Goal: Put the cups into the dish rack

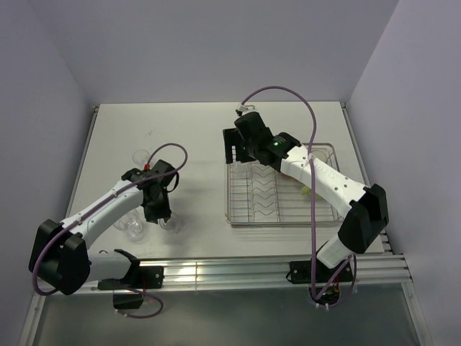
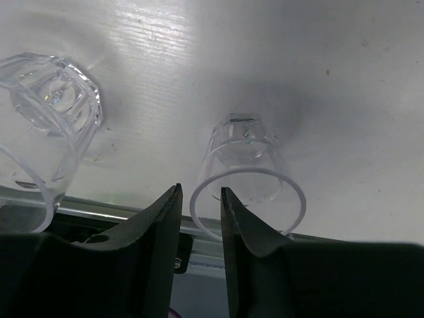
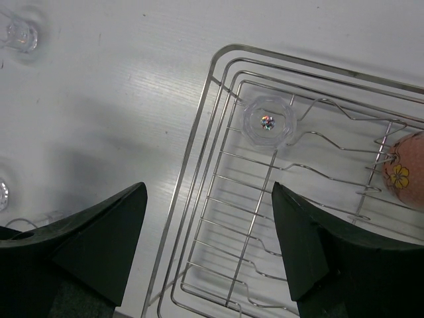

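Near left, one of several unloaded clear glass tumblers is being straddled at its rim by the narrowly parted, unclamped left gripper. At right, a faceted clear tumbler and pink flowered mug are being cradled in the chrome wire dish rack beneath the wide-open, empty right gripper.

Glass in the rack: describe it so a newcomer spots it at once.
Find the wire rack on the right half of the table. A glass sits in its corner below the right gripper. It is the only clear one seen in the rack; the other clear glasses stand on the table, and the pink cup is opaque.
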`<action>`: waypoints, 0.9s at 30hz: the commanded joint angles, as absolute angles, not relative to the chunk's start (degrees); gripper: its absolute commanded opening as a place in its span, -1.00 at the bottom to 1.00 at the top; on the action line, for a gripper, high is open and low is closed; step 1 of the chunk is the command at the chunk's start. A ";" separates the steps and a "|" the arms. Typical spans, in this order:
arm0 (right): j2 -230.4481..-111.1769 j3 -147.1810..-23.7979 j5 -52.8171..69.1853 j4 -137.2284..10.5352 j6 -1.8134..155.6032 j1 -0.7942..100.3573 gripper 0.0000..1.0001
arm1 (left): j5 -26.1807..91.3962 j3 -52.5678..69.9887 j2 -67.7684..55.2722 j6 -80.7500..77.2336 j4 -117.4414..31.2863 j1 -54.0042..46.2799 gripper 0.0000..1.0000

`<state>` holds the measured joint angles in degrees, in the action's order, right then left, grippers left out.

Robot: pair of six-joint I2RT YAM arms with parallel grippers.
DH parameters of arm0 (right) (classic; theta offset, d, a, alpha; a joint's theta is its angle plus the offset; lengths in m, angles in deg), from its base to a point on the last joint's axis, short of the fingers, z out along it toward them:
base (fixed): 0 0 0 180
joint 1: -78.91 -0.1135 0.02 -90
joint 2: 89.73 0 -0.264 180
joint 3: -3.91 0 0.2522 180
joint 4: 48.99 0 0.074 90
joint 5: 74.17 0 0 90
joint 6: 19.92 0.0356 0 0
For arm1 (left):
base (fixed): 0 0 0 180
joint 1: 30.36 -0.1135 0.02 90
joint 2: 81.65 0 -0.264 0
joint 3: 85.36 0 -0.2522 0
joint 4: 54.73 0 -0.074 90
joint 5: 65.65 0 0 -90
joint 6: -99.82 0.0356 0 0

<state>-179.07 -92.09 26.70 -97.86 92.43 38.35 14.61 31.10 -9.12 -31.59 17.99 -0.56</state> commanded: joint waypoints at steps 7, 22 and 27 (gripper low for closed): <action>-175.60 -90.72 27.60 -95.80 91.35 37.86 0.67 | 19.94 30.78 -7.48 -28.41 14.58 -2.06 -0.47; -174.29 -91.85 31.46 -97.29 91.96 37.95 0.67 | 25.66 17.18 -8.27 -24.02 11.94 -3.20 -1.00; -171.21 -92.82 33.14 -98.26 93.28 38.04 0.68 | 31.00 5.66 -7.30 -21.30 8.70 -6.27 -1.00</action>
<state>-175.71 -90.89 30.20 -98.41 92.34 38.29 26.22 11.41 -7.05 -24.20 12.81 -4.52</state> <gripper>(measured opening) 0.837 0.034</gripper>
